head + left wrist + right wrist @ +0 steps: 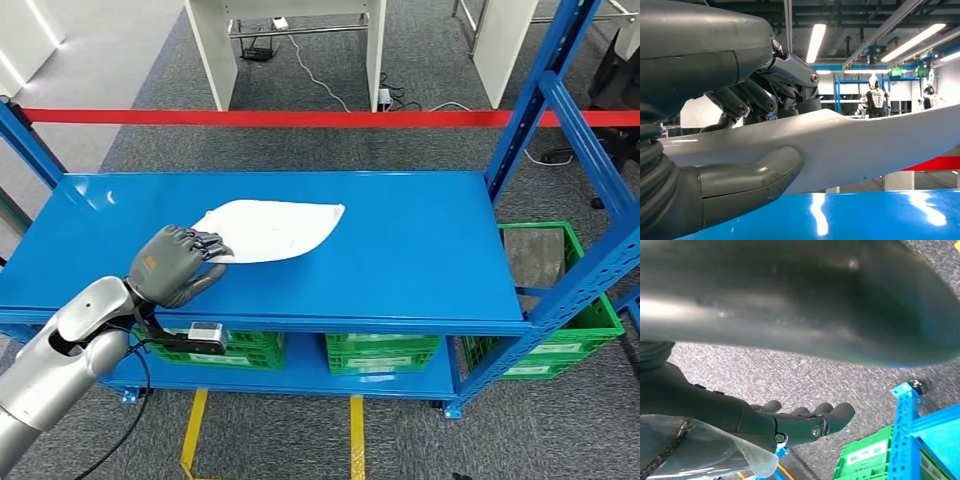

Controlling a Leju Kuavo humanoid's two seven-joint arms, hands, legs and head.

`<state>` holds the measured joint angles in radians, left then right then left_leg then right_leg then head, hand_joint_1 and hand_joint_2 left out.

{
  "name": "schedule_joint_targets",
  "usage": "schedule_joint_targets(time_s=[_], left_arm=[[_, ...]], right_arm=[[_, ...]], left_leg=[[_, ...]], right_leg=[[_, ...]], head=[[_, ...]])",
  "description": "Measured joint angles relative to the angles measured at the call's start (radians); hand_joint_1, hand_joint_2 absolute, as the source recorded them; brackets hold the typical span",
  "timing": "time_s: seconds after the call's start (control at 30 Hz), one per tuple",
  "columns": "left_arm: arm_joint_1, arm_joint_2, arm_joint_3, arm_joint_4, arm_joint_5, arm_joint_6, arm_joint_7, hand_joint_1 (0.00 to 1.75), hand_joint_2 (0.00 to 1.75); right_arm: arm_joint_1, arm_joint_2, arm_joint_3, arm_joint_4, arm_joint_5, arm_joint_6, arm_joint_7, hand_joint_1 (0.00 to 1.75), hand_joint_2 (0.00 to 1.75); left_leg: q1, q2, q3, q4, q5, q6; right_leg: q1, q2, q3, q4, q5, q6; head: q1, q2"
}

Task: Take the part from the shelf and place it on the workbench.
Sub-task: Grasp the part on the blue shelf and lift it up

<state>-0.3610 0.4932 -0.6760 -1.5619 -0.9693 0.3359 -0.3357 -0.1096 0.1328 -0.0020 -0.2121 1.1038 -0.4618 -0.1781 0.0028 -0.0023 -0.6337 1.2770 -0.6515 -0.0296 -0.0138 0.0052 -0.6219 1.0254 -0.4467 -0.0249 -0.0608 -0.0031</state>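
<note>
White part [272,230] held above the shelf [423,250], left hand [175,266] gripping its near end at the part's 8 o'clock, fingers above and thumb beneath, right hand [806,422] hanging over the carpet, fingers loosely extended, holding nothing

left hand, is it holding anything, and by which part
The left hand grips the flat white tapered part at its near end, thumb under, fingers on top.

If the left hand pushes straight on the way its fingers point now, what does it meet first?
The white part: the left hand already has its fingers over the part's near end and its thumb beneath it above the blue shelf. Nothing else shows in that line.
</note>
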Motion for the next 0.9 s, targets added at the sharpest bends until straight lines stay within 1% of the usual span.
schedule_joint_targets(time_s=[0.03,0.07,0.1,0.13,0.17,0.2,0.23,0.27,0.3,0.33,0.37,0.4,0.43,0.47,0.5,0.53,0.57,0.6,0.63,0.67,0.7,0.73,0.77,0.8,0.83,0.87,0.9], left_arm=[[0.001,0.0,0.0,0.0,0.0,0.0,0.0,1.75,1.75],[0.001,0.0,0.0,0.0,0.001,0.0,0.0,1.75,1.75],[0.0,0.0,0.0,0.0,0.002,-0.001,0.0,1.75,1.75],[-0.001,0.0,0.0,0.0,0.004,-0.001,0.0,1.75,1.75],[-0.002,0.0,0.0,0.0,0.005,-0.001,0.0,1.75,1.75],[-0.004,0.0,0.0,0.0,0.006,-0.001,0.0,1.75,1.75],[-0.005,0.0,0.0,-0.001,0.006,-0.001,0.0,1.75,1.75],[-0.005,0.001,0.0,-0.001,0.006,-0.001,0.0,1.75,1.75],[-0.006,0.001,0.0,-0.001,0.006,-0.001,0.0,1.75,1.75],[-0.007,0.0,0.0,-0.001,0.006,-0.001,0.0,1.75,1.75],[-0.009,0.0,0.0,-0.001,0.006,-0.001,0.0,1.75,1.75],[-0.009,-0.001,0.0,-0.001,0.006,-0.001,0.0,1.75,1.75],[-0.01,-0.001,0.0,-0.001,0.006,-0.001,0.0,1.75,1.75],[-0.009,-0.002,0.0,-0.001,0.006,-0.002,0.0,1.75,1.75],[-0.008,-0.003,-0.001,-0.001,0.006,-0.002,0.0,1.75,1.75],[-0.007,-0.003,-0.001,-0.001,0.006,-0.002,0.0,1.75,1.75],[-0.007,-0.003,-0.001,-0.001,0.006,-0.002,0.0,1.75,1.75],[-0.007,-0.004,-0.002,-0.001,0.006,-0.002,0.0,1.75,1.75],[-0.007,-0.004,-0.002,-0.001,0.006,-0.002,0.0,1.75,1.75],[-0.007,-0.004,-0.001,-0.001,0.006,-0.002,0.0,1.75,1.75],[-0.008,-0.003,-0.001,-0.001,0.006,-0.002,-0.001,1.75,1.75],[-0.009,-0.003,-0.001,-0.001,0.007,-0.002,-0.002,1.75,1.75],[-0.01,-0.003,0.0,-0.001,0.007,-0.002,-0.002,1.75,1.75],[-0.01,-0.002,-0.001,-0.001,0.008,-0.002,-0.003,1.75,1.75],[-0.011,-0.002,-0.001,-0.001,0.008,-0.002,-0.004,1.75,1.75],[-0.011,0.0,-0.001,-0.001,0.009,-0.002,-0.005,1.75,1.75],[-0.011,0.001,0.0,-0.001,0.009,-0.002,-0.005,1.75,1.75]], right_arm=[[0.0,0.0,0.0,0.0,0.0,0.0,0.0,0.0,0.0],[0.001,0.0,-0.001,0.0,0.0,0.0,0.0,0.0,0.0],[0.0,0.0,-0.001,0.0,0.0,0.0,0.0,0.0,0.0],[0.0,0.001,-0.002,0.0,0.0,0.0,0.0,0.0,0.0],[0.0,0.002,-0.003,0.0,0.0,0.0,0.0,0.0,0.0],[-0.001,0.002,-0.003,0.0,0.0,0.0,0.0,0.0,0.0],[-0.001,0.003,-0.004,0.0,0.0,0.0,0.0,0.0,0.0],[0.0,0.004,-0.004,0.0,0.0,0.0,0.0,0.0,0.0],[0.0,0.004,-0.005,0.0,0.0,0.0,0.0,0.0,0.0],[0.0,0.005,-0.005,0.0,0.0,0.0,0.0,0.0,0.0],[0.0,0.005,-0.006,0.0,0.0,0.0,0.0,0.0,0.0],[0.0,0.005,-0.006,0.0,0.0,0.0,0.0,0.0,0.0],[0.0,0.005,-0.007,0.0,-0.001,0.0,0.0,0.0,0.0],[0.001,0.005,-0.007,0.0,-0.001,0.0,0.0,0.0,0.0],[0.001,0.005,-0.007,0.0,-0.001,0.0,0.0,0.0,0.0],[0.002,0.005,-0.007,0.0,-0.001,0.0,-0.001,0.0,0.0],[0.002,0.005,-0.007,0.0,-0.001,0.0,-0.001,0.0,0.0],[0.002,0.005,-0.007,0.0,-0.001,0.0,0.0,0.0,0.0],[0.001,0.005,-0.008,0.0,-0.001,0.0,0.0,0.0,0.0],[-0.001,0.005,-0.008,0.0,-0.001,0.0,0.0,0.0,0.0],[-0.003,0.005,-0.008,-0.001,0.0,0.0,0.0,0.0,0.0],[-0.005,0.005,-0.008,-0.001,0.0,0.0,0.0,0.0,0.0],[-0.005,0.005,-0.008,-0.001,0.0,0.0,0.0,0.0,0.0],[-0.005,0.006,-0.008,-0.001,0.0,0.0,0.0,0.0,0.0],[-0.005,0.006,-0.008,-0.001,0.0,0.0,0.0,0.0,0.0],[-0.006,0.007,-0.008,-0.001,0.0,0.0,0.001,0.0,0.0],[-0.007,0.007,-0.009,-0.001,0.001,0.0,0.002,0.0,0.0]], left_leg=[[0.001,0.0,0.001,0.011,0.005,0.0],[0.001,0.0,0.021,-0.021,0.03,0.002],[0.001,0.0,0.059,-0.087,0.066,0.006],[0.0,0.0,0.101,-0.164,0.095,0.01],[-0.002,0.0,0.135,-0.23,0.115,0.015],[-0.005,-0.001,0.156,-0.273,0.124,0.019],[-0.007,-0.001,0.161,-0.289,0.124,0.022],[-0.01,-0.001,0.157,-0.292,0.13,0.026],[-0.008,0.0,0.152,-0.296,0.138,0.031],[-0.006,0.002,0.147,-0.3,0.148,0.038],[-0.004,0.003,0.139,-0.305,0.159,0.045],[-0.001,0.005,0.13,-0.308,0.171,0.05],[-0.002,0.006,0.117,-0.308,0.18,0.054],[-0.003,0.006,0.104,-0.307,0.189,0.056],[-0.003,0.006,0.092,-0.305,0.198,0.056],[-0.004,0.006,0.079,-0.303,0.205,0.055],[-0.004,0.006,0.068,-0.3,0.212,0.054],[-0.005,0.006,0.058,-0.296,0.217,0.051],[-0.005,0.006,0.05,-0.292,0.221,0.049],[-0.006,0.006,0.041,-0.286,0.225,0.045],[-0.007,0.006,0.035,-0.282,0.23,0.04],[-0.008,0.006,0.03,-0.279,0.235,0.034],[-0.009,0.006,0.026,-0.278,0.241,0.029],[-0.008,0.006,0.023,-0.277,0.246,0.024],[-0.007,0.005,0.019,-0.272,0.24,0.018],[-0.006,0.005,0.011,-0.254,0.218,0.012],[-0.004,0.004,-0.003,-0.216,0.18,0.006]], right_leg=[[0.001,-0.001,-0.005,0.0,0.004,0.0],[0.001,-0.001,-0.008,0.0,0.009,0.0],[0.002,-0.001,-0.011,0.0,0.013,0.001],[0.003,-0.001,-0.013,0.0,0.017,0.003],[0.004,-0.001,-0.016,0.0,0.023,0.007],[0.004,-0.001,-0.018,-0.001,0.029,0.012],[0.004,-0.001,-0.021,-0.002,0.036,0.019],[0.003,-0.001,-0.023,-0.005,0.044,0.025],[0.002,-0.001,-0.026,-0.007,0.048,0.032],[0.002,-0.001,-0.033,-0.002,0.04,0.038],[0.003,-0.001,-0.045,0.017,0.017,0.042],[0.002,-0.001,-0.062,0.058,-0.023,0.046],[0.002,-0.001,-0.082,0.117,-0.07,0.049],[0.002,-0.001,-0.1,0.186,-0.111,0.052],[0.002,-0.001,-0.112,0.243,-0.134,0.054],[0.002,-0.001,-0.109,0.271,-0.136,0.055],[0.002,-0.002,-0.088,0.261,-0.12,0.055],[0.002,-0.002,-0.048,0.213,-0.095,0.052],[0.002,-0.001,0.003,0.14,-0.078,0.049],[0.003,-0.001,0.053,0.067,-0.071,0.045],[0.004,0.0,0.088,0.012,-0.072,0.041],[0.006,0.001,0.105,-0.017,-0.078,0.036],[0.007,0.002,0.109,-0.025,-0.077,0.032],[0.006,0.001,0.103,-0.026,-0.072,0.026],[0.005,0.0,0.097,-0.027,-0.065,0.018],[0.003,-0.002,0.09,-0.029,-0.056,0.01],[0.001,-0.004,0.081,-0.03,-0.046,0.004]], head=[[0.0,0.0],[0.0,0.0],[0.0,0.0],[0.0,0.0],[0.0,0.0],[0.001,0.0],[0.001,0.0],[0.001,0.0],[0.001,0.0],[0.001,0.0],[0.002,0.0],[0.004,0.0],[0.004,0.0],[0.005,0.0],[0.005,0.0],[0.005,0.0],[0.005,0.0],[0.005,0.0],[0.005,0.0],[0.005,0.0],[0.004,0.0],[0.004,0.0],[0.004,0.0],[0.004,0.0],[0.004,0.0],[0.002,0.0],[0.001,0.0]])
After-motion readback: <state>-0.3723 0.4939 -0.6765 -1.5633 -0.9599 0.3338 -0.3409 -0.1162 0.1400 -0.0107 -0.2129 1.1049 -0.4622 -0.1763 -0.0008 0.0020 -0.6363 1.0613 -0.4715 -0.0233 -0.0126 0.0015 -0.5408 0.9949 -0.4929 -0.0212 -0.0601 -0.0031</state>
